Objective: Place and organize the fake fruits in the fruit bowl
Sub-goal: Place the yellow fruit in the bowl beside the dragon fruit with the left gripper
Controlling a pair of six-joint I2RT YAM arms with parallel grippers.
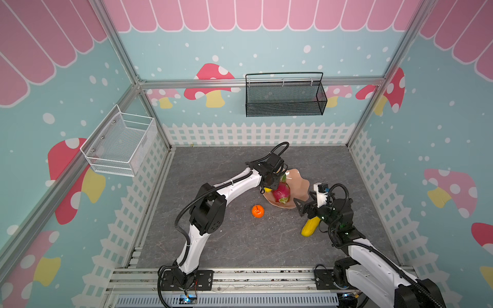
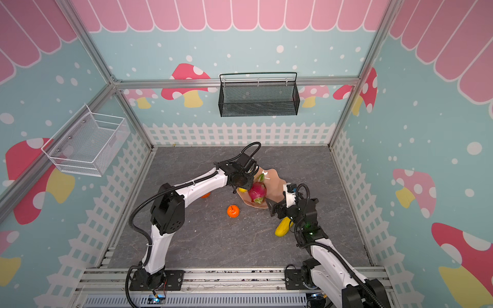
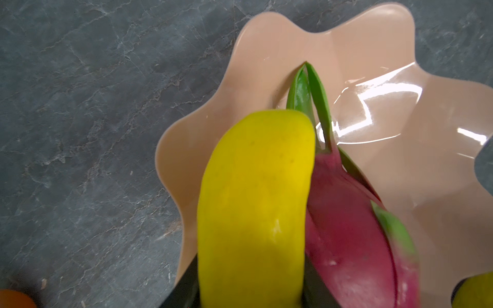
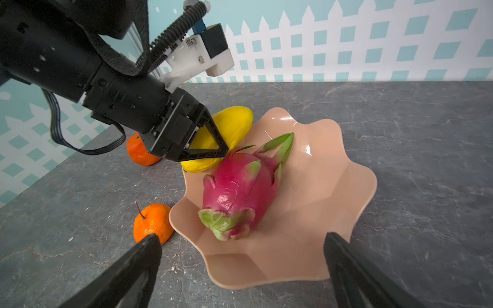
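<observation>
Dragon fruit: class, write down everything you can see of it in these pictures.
The dragon fruit is a glossy magenta plastic-looking oval with green-tipped scales, a pale green blossom end and long green leaves at the other end. It lies on its side inside the peach fruit bowl, whole and ungripped. A yellow mango sits close along it; contact cannot be told.

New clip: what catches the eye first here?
The magenta dragon fruit lying in the pink bowl near the middle of the table draws the eye first. The left gripper, shut on a yellow mango, holds it over the bowl's rim beside the dragon fruit. The right gripper hangs open at the bowl's near side; an orange sits on the table just outside the rim.
</observation>
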